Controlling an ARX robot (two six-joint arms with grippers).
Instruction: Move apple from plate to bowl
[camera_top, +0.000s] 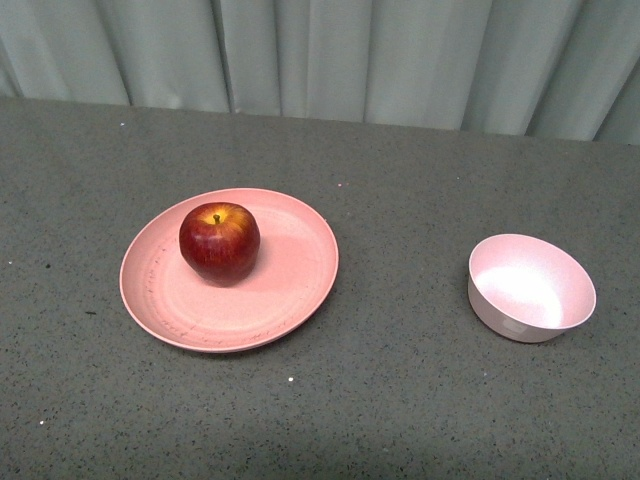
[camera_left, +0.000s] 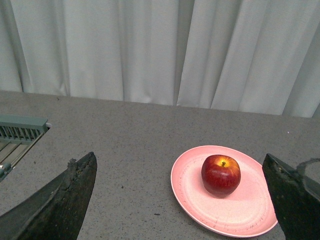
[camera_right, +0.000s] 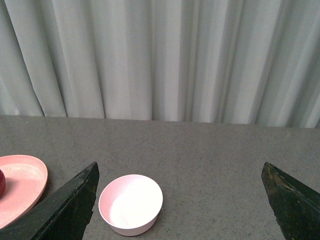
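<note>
Slipping is being risked: the apple (camera_top: 219, 242) is being carried by the plate (camera_top: 290, 275) toward the surface's left edge, well apart from the bowl (camera_top: 492, 302). The left hand (camera_left: 177, 157) and the right hand (camera_right: 180, 165) are being held released and empty; the round apple could be getting pushed aside by an off-centre closing.

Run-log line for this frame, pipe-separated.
apple on plate | bowl empty | left gripper open | right gripper open | transfer not started

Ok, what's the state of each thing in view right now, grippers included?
apple: upright, stem up, resting on the plate, ungrasped.
plate: flat, holding only the apple.
bowl: upright, empty, apart from the plate.
left gripper: open, holding nothing.
right gripper: open, holding nothing.
</note>
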